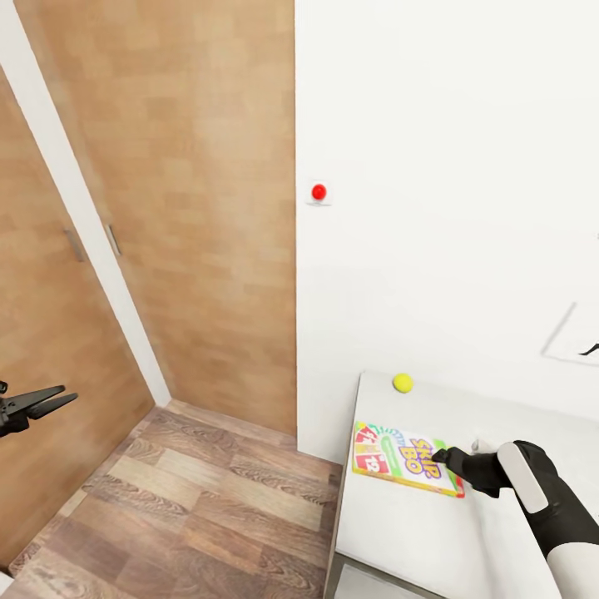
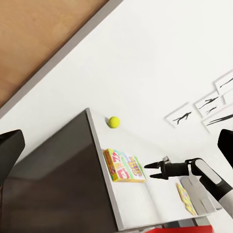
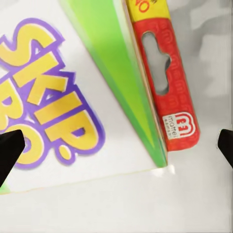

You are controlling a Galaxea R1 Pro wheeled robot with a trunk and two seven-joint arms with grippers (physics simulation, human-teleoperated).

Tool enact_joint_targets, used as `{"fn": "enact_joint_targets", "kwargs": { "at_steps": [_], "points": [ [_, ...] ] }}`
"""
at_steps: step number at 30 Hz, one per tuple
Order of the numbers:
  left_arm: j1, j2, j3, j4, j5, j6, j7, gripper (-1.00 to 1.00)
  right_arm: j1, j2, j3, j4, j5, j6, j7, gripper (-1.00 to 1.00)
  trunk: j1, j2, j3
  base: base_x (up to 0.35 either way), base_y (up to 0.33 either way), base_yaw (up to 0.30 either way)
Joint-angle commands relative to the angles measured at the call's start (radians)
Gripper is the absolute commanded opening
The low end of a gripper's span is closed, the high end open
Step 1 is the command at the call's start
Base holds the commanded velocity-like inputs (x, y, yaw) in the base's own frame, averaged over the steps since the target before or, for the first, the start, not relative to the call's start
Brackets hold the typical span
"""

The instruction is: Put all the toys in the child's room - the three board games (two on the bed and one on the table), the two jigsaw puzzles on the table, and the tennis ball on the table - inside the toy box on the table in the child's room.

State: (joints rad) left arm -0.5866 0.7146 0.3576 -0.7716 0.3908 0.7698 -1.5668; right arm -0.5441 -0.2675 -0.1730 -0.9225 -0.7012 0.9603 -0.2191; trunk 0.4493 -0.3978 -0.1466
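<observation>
Right, head view: SKIP-BO box [image 1: 406, 459] lying flat near the tabletop [image 1: 433, 532] edge, close to the white wall [image 1: 449, 166].
Right pincer: [image 1: 439, 455] at the box's near corner, touching or just above it; gap between the tips too small to judge from here.
Tennis ball: [image 1: 403, 383] resting further back on the tabletop, near the wall, well apart from the box.
Left pincer: [image 1: 62, 396] out at the side over the wood-plank floor [image 1: 183, 507], beside the brown door [image 1: 166, 208]; tips spread wide apart, open.
Wall: red round knob [image 1: 319, 192] above the tabletop.
Now, left wrist view: SKIP-BO box [image 2: 124, 166] flat on the tabletop [image 2: 141, 199], right pincer [image 2: 148, 171] pointing at its edge, tips slightly parted.
Ball: [image 2: 114, 122] near the tabletop's wall end.
Further along: jigsaw puzzle [image 2: 186, 198] lying flat beyond the right arm; black silhouette posters [image 2: 182, 115] on the wall.
Finally, right wrist view: SKIP-BO box [image 3: 73, 97] close below, lettering upward, red hang tab [image 3: 167, 92] along its side.
Right fingertips: [image 3: 9, 153] spread wide, one over the box face, the other over bare tabletop [image 3: 145, 208], gripping nothing.
</observation>
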Motion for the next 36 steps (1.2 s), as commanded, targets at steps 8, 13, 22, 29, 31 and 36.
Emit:
{"fn": "enact_joint_targets", "kwargs": {
  "at_steps": [8, 13, 22, 29, 31, 36],
  "points": [
    [-0.001, 0.0, 0.0, 0.0, -0.001, 0.011, -0.004, 1.0, -0.001, 0.0, -0.002, -0.001, -0.008, 0.002, -0.01, 1.0, 0.001, -0.002, -0.002, 0.098, -0.029, 0.0],
    [-0.001, 0.0, 0.0, 0.0, -0.001, 0.011, -0.004, 1.0, -0.002, -0.001, -0.002, -0.001, -0.008, 0.002, -0.01, 1.0, 0.001, -0.002, -0.002, 0.154, -0.095, 0.0],
    [-0.001, 0.0, 0.0, 0.0, -0.001, 0.011, -0.004, 1.0, -0.002, -0.001, -0.002, -0.001, -0.006, 0.002, -0.011, 1.0, 0.001, -0.002, -0.002, 0.054, -0.039, 0.0],
    [-0.001, 0.0, 0.0, 0.0, -0.001, 0.011, -0.004, 1.0, -0.002, -0.001, -0.002, -0.001, -0.006, 0.002, -0.011, 1.0, 0.001, -0.002, -0.002, 0.066, -0.105, 0.0],
    [-0.001, 0.0, 0.0, 0.0, 0.0, 0.011, -0.004, 1.0, -0.002, -0.001, -0.002, -0.001, -0.006, 0.002, -0.011, 1.0, 0.001, -0.002, -0.002, 0.096, -0.169, 0.0],
    [-0.001, 0.0, 0.0, 0.0, 0.0, 0.011, -0.004, 1.0, -0.002, 0.0, -0.002, 0.0, -0.006, 0.002, -0.011, 1.0, 0.001, -0.002, -0.002, 0.049, -0.086, 0.0]
  ]
}}
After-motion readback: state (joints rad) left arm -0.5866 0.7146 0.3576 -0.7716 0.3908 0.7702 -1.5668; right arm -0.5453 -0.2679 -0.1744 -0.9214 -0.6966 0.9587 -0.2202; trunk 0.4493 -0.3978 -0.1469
